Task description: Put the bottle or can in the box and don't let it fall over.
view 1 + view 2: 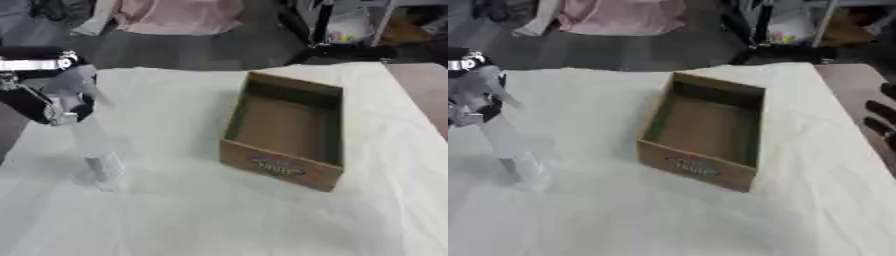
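Observation:
A clear plastic bottle [94, 152] stands at the left of the white-covered table, leaning slightly, its base near the cloth. My left hand [54, 97] comes in from the upper left and is curled round the bottle's upper part; the picture is blurred there. An open brown cardboard box [282, 169] with a printed label on its front wall lies in the middle of the table, to the right of the bottle and apart from it. Nothing shows inside the box. Only the dark fingers of my right hand [883, 112] show, at the right edge, spread and holding nothing.
The white cloth [175, 220] covers the table, with its far edge just behind the box. A brown bare strip [424, 90] runs along the right side. Beyond the table are a dark floor, pink fabric [175, 15] and shelving [350, 25].

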